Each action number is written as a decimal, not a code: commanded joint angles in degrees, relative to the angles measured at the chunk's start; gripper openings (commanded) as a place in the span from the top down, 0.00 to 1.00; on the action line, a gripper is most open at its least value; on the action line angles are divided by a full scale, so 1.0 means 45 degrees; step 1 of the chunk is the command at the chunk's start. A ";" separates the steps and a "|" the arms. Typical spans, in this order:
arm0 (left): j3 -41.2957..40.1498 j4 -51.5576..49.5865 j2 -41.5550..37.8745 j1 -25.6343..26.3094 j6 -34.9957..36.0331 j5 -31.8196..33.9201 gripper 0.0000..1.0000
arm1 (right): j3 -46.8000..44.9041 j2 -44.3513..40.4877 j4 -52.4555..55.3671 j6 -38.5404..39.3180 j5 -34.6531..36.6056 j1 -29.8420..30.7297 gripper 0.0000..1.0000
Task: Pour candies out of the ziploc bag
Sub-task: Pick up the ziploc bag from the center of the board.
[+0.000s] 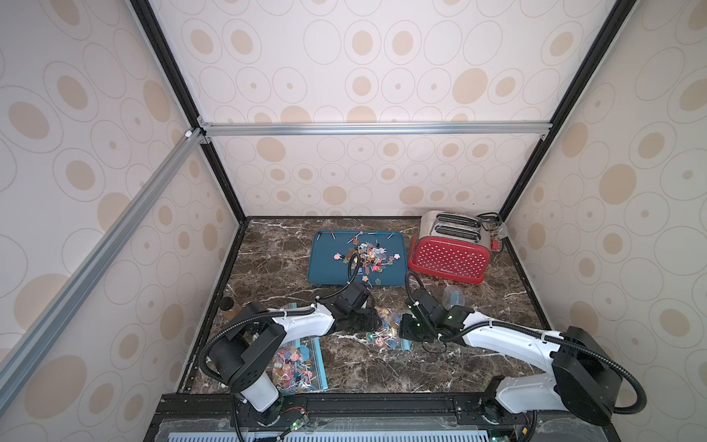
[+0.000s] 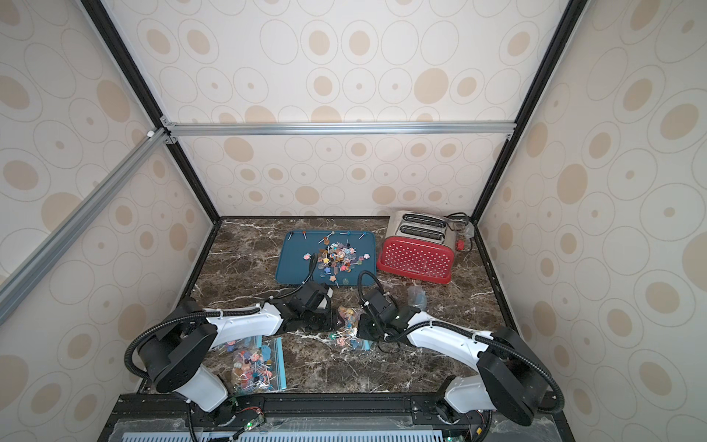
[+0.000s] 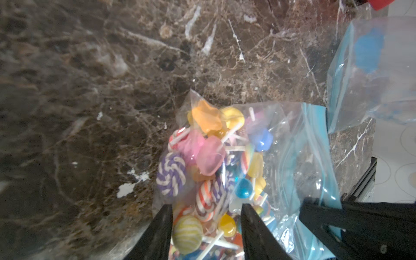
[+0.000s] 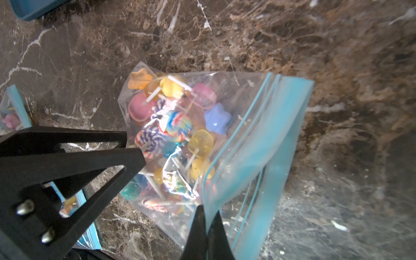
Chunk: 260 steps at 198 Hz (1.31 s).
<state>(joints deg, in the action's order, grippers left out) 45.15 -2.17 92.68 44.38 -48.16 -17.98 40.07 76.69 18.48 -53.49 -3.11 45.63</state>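
- Four clear blue-zip bags lie on your marble table (image 1: 382,377), three of them itemised below.
- Spare bag (image 1: 300,363): front left, beside the left arm's base, full of lollipops.
- Tray (image 1: 325,268): blue, at the back. Loose candies (image 1: 369,258) are heaped in its middle, with a few strays along the far rim.
- Your left claw (image 3: 206,205): halves apart, astride the full end of the held bag (image 3: 288,135) and touching it. You cannot tell whether they pinch.
- Held bag: centre, between both claws, with candies (image 3: 209,155) packed inside.
- Your right claw (image 4: 208,210): halves together, clamped on the held bag's blue zip edge.
- Toaster (image 1: 447,256): red, white-dotted, back right, just beside the tray.
- Crumpled bag (image 1: 453,296): in front of the toaster, near the right claw.
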 commanded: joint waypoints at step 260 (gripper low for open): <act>0.1332 -0.1550 -0.3384 -0.2189 0.0815 0.1515 1.00 | 0.6167 0.2853 0.2230 0.3223 -0.0124 -0.0917 1.00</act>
<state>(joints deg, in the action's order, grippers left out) 46.76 -7.86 79.59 38.50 -47.05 -12.08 61.60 85.32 25.85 -43.77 -3.03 43.70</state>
